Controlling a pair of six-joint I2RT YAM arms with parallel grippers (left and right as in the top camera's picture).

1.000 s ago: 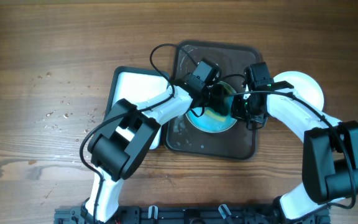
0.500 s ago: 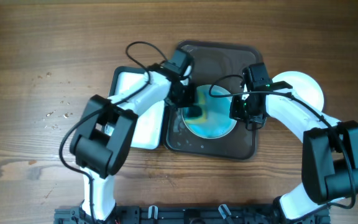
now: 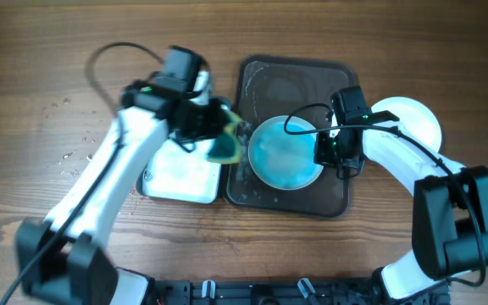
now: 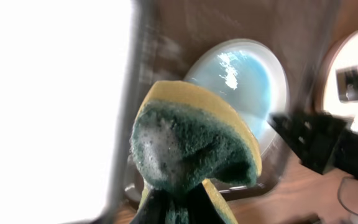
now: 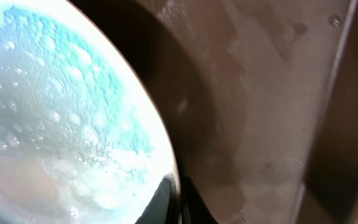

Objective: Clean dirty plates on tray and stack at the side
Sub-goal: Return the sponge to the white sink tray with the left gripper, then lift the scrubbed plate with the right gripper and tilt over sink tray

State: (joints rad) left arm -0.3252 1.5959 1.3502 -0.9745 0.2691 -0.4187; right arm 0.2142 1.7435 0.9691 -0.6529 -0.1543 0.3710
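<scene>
Overhead: tray at centre, long axis 12–6, its 12 o'clock half bare and wet. The tub butts against the tray's 9 o'clock rim, no gap visible. A clean plate sits on the tabletop just off the tray's 2 o'clock corner, partly under the right arm. Wide bare wood at 9, 12 and 3 o'clock, a few specks at 9. The 6 o'clock side is crowded by both arm bases.

Smeared plate lies on the tray's 6 o'clock half, face up, round so no long axis; can't tell if it's flat or slightly tipped. Blue-teal film with suds over the face.

Right gripper is closed, pinching the smeared plate's 3 o'clock rim; wrist view shows the tips on the edge.

Left gripper is clamped on the sponge, green sudsy face toward the wrist camera, yellow back behind, hanging over the seam between tub and tray.

Versus half a second ago: sponge was on the plate's 9 o'clock part, now off it and the whole plate face shows. Left arm swung out toward 9 o'clock. Right gripper and plate unchanged
</scene>
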